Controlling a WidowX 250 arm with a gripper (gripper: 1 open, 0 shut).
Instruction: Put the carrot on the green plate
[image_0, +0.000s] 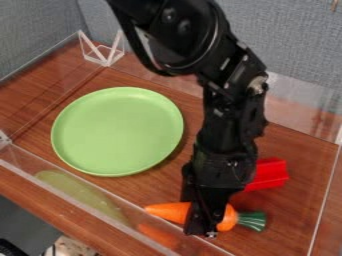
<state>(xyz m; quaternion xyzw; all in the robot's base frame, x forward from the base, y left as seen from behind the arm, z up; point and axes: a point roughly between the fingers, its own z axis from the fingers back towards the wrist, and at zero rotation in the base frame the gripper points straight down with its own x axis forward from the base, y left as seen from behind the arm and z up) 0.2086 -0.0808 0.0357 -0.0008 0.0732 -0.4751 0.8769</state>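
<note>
The orange carrot (174, 212) lies on the wooden table near the front edge, tip to the left, green top (251, 222) to the right. My gripper (209, 222) reaches straight down onto the carrot's middle and is shut on it, the black arm hiding that part. The round lime-green plate (118, 130) sits to the left and further back, with nothing on it.
A red block (273, 174) lies just right of the arm. A pale yellow-green elongated shape (78, 192) shows at the front left behind a clear wall (54, 205). A clear wire stand (100, 47) stands at the back left. Clear walls border the table.
</note>
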